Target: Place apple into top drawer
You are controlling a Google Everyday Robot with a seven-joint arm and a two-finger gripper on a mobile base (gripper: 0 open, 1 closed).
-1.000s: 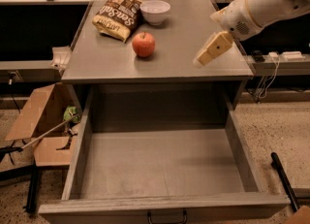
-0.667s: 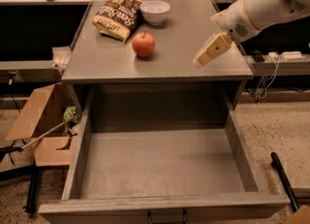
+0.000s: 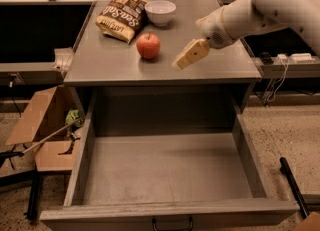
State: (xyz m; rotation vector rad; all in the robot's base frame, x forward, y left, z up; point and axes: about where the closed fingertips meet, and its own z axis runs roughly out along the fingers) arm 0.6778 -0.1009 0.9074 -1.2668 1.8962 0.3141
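The red-orange apple (image 3: 148, 45) sits on the grey cabinet top (image 3: 220, 67), left of centre. My gripper (image 3: 190, 54), with cream-coloured tips, hangs just above the top, a short way right of the apple and not touching it. It holds nothing. The white arm reaches in from the upper right. The top drawer (image 3: 170, 172) is pulled fully out below the cabinet top, towards the camera. It is a wide grey box with nothing in it and a small dark handle (image 3: 172, 223) on its front.
A chip bag (image 3: 121, 17) and a white bowl (image 3: 160, 11) lie behind the apple on the cabinet top. A cardboard box (image 3: 42, 125) stands on the floor at the left. A black rod (image 3: 295, 185) lies on the floor at the right.
My gripper has moved left across the cabinet top and now hangs much closer to the apple. The apple and the drawer have not moved.
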